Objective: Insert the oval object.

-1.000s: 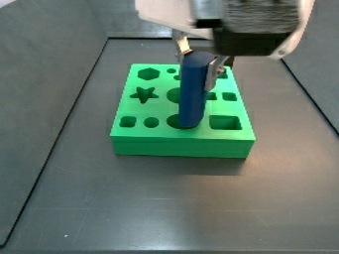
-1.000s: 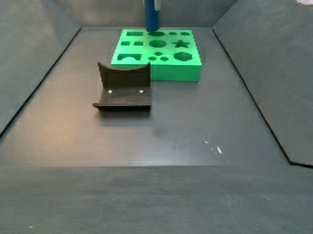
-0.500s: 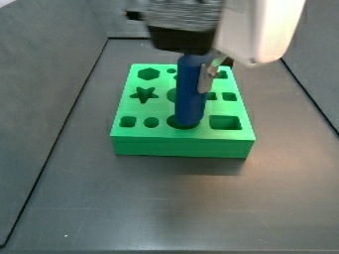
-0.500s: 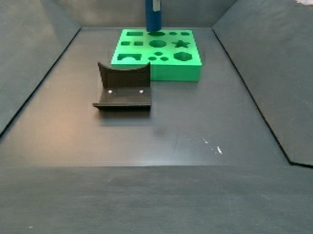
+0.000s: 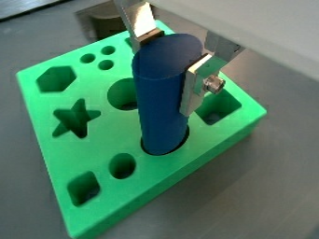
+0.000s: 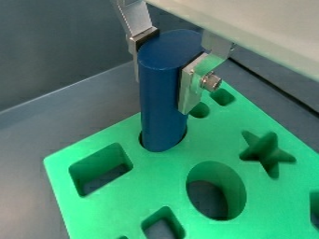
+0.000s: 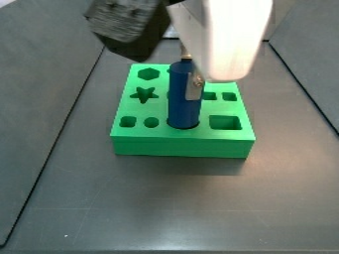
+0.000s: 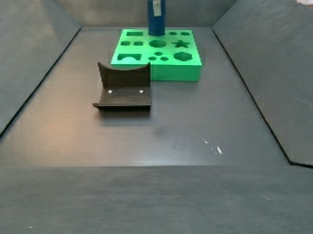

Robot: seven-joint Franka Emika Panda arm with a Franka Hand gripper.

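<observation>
The oval object is a tall blue peg point(image 5: 162, 103) standing upright with its lower end in a hole near one edge of the green block point(image 5: 100, 140). It shows the same way in the other wrist view point(image 6: 165, 103) and in both side views point(image 7: 181, 99) point(image 8: 156, 14). The green block point(image 7: 179, 146) has star, hexagon, round, oval and square holes. My gripper point(image 5: 171, 61) comes from above, with its silver fingers point(image 6: 193, 82) pressed on opposite sides of the peg's top. It is shut on the peg. The gripper point(image 7: 187, 74) is partly hidden by the arm in a side view.
The dark fixture point(image 8: 123, 87) stands on the floor in front of the green block point(image 8: 159, 69). Dark walls rise at the floor's left and right edges. An open round hole point(image 6: 212, 182) and a rectangular hole point(image 6: 100, 173) lie beside the peg.
The peg stands upright, as before. The arm has swung round above the block, still holding the peg's top.
</observation>
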